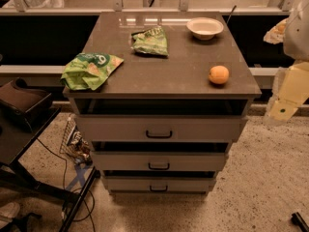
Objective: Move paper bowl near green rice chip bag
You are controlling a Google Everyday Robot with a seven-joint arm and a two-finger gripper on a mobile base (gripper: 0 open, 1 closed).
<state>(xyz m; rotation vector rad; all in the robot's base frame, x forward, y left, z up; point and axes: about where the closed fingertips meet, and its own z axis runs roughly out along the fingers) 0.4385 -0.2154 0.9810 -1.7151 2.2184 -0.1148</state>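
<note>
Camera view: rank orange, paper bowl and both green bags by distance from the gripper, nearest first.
Gripper hangs off the cabinet's right side.
1. Orange, front right.
2. Paper bowl, back right.
3. Darker green bag, back middle.
4. Light green bag, front left corner.

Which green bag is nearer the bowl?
The smaller, darker bag at back centre; the larger light-green bag lies at the front left corner. The gripper hangs right of the cabinet.

Two bags point(90, 70) point(150, 41), one bowl point(205, 28), orange point(218, 74), gripper point(288, 98) right
</note>
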